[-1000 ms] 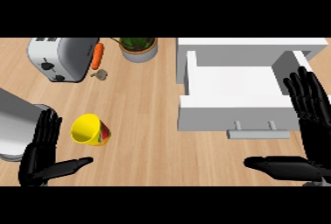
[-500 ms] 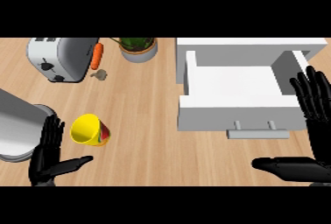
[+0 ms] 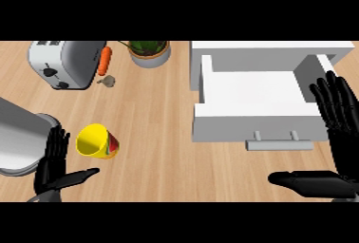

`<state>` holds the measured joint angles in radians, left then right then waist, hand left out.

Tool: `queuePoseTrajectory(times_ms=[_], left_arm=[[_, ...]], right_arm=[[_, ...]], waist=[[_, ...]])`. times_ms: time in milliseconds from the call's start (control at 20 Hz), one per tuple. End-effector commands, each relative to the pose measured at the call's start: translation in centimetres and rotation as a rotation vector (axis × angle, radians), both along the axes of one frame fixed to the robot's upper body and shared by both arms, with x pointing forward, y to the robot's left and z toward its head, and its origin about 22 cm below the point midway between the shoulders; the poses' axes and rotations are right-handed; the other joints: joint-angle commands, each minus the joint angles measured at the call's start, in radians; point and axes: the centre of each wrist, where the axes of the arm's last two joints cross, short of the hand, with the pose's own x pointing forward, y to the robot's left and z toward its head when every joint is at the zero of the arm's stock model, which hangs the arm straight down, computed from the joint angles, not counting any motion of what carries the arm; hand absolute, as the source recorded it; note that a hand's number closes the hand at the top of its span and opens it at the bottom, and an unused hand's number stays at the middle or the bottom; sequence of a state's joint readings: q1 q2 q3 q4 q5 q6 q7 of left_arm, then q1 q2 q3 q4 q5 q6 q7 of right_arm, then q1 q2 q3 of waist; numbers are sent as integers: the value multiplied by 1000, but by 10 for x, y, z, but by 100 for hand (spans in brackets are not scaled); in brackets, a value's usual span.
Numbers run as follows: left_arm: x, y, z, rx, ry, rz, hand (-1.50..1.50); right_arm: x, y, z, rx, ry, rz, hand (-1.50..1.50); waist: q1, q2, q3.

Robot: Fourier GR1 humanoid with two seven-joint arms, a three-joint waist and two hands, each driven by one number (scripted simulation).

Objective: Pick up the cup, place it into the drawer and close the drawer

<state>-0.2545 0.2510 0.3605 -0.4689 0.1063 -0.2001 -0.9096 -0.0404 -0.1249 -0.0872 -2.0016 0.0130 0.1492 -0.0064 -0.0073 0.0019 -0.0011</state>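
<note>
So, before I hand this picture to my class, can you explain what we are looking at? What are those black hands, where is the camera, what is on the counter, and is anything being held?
The camera sits where the robot's head would be, looking steeply down at a wooden counter. The two black hands belong to the robot. Its left hand shows at the lower left and its right hand at the right. Both are open and hold nothing.

Beside the left hand lies a yellow cup, tipped on its side. At the right stands a white drawer, pulled open, with a handle at its front. Along the back are a toaster, a carrot and a potted plant. A grey appliance shows at the left edge.

The job is to put the cup in the drawer and shut it; that has not started.
</note>
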Motion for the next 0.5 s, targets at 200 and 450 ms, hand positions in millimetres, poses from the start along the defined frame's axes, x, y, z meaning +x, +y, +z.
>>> queuePoseTrajectory(times_ms=[200, 450], left_arm=[[9, 1, -5, 18, -25, -14, -150], [20, -18, -7, -10, -22, -42, -150]], right_arm=[[24, -4, -2, 16, -1, 17, -150], [2, 11, -5, 10, 8, 27, -150]], waist=[[-4, 3, -1], [-11, 4, -1]])
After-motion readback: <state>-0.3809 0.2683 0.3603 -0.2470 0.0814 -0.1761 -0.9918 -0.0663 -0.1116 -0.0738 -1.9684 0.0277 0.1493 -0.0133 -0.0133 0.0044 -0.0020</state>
